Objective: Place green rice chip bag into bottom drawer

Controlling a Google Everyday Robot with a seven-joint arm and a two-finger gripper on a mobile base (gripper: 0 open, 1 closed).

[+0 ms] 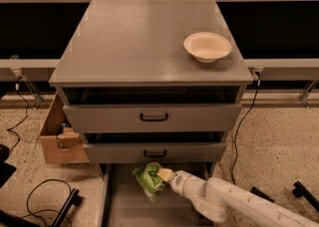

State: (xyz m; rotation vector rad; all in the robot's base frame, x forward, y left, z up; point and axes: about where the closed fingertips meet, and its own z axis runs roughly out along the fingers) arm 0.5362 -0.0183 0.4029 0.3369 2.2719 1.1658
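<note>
The green rice chip bag [149, 179] is a crinkled bright-green bag held over the open bottom drawer [124, 206], just below the front of the middle drawer. My gripper [164, 175] comes in from the lower right on a white arm and is shut on the bag's right side. The bag hangs above the drawer's grey floor, left of its centre. The drawer's low left wall shows; its right side is hidden behind my arm.
A cream bowl [207, 47] sits on the grey cabinet top [144, 37]. Two upper drawers with black handles [154, 117] stand slightly open. A cardboard box [59, 139] stands left of the cabinet. Black cables [45, 196] lie on the floor.
</note>
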